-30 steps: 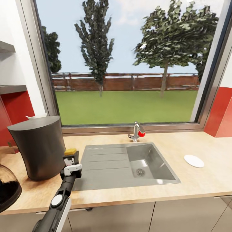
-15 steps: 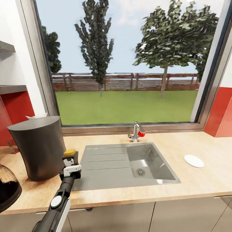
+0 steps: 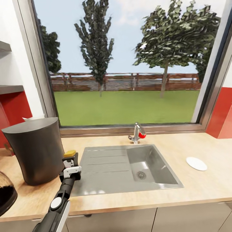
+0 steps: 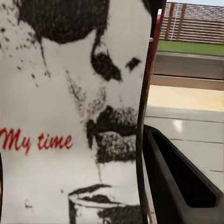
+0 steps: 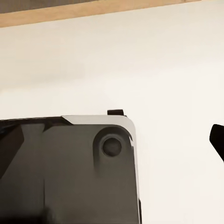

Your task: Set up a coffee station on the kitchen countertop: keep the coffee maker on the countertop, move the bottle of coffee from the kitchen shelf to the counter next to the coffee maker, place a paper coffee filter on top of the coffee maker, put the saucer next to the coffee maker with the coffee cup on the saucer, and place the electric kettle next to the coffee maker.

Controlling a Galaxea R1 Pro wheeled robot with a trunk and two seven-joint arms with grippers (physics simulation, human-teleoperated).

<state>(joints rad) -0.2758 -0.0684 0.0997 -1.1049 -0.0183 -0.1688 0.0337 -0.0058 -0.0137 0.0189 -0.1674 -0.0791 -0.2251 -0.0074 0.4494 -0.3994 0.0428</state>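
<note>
The dark grey coffee maker stands on the wooden counter at the left. A white paper filter edge peeks over its top rim. My left gripper is shut on the bottle of coffee, whose yellow cap shows just right of the coffee maker. In the left wrist view the bottle's white "My time" label sits close up, with one dark finger beside it. The white saucer lies on the counter far right. In the right wrist view a dark fingertip sits far out at the edge, before a pale cabinet front.
A grey sink with a drainboard and a red-handled faucet fills the counter's middle under a big window. A round dark glass vessel sits at the near left corner. Grey shelves hang on the left wall.
The whole picture has shifted slightly, so the camera moved. The left gripper still holds the bottle beside the coffee maker, at almost the same spot.
</note>
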